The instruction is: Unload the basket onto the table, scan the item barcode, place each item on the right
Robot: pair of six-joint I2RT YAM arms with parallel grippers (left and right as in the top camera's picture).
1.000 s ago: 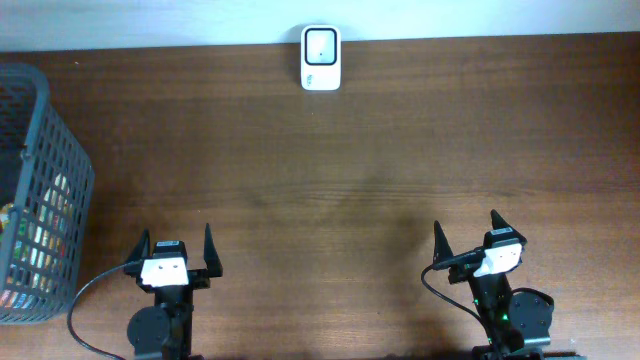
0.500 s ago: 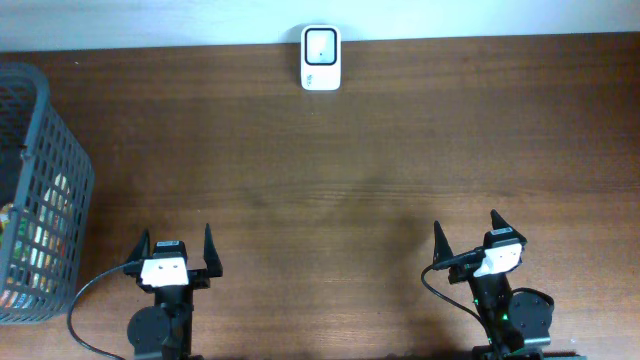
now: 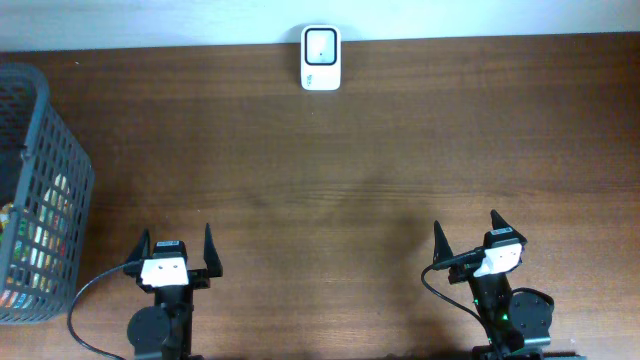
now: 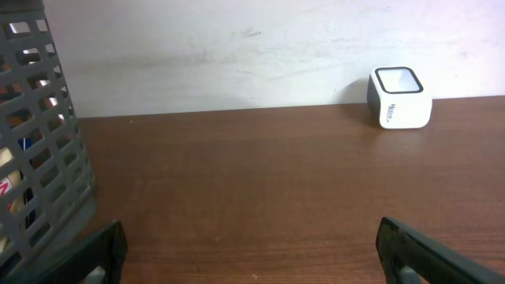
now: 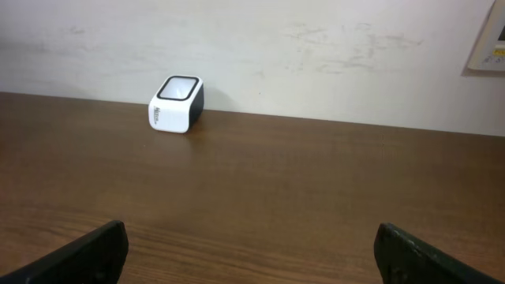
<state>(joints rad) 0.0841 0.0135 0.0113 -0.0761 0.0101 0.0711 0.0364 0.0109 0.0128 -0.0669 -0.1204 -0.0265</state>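
Note:
A white barcode scanner (image 3: 321, 58) with a dark-rimmed window on top stands at the far edge of the brown table, about mid-width. It also shows in the left wrist view (image 4: 399, 97) and the right wrist view (image 5: 177, 103). Colourful items (image 3: 38, 243) lie inside the grey mesh basket (image 3: 47, 98) at the left edge; no barcode shows. My left gripper (image 3: 176, 240) is held above the near edge, open and empty, right of the basket. My right gripper (image 3: 466, 228) is open and empty at the near right. Both sets of jaws stand wide over bare wood (image 4: 251, 237) (image 5: 251, 237).
The basket wall (image 4: 47, 150) rises close on the left of the left gripper. A white wall runs behind the table's far edge. A pale wall plate (image 5: 491, 39) shows at the upper right in the right wrist view.

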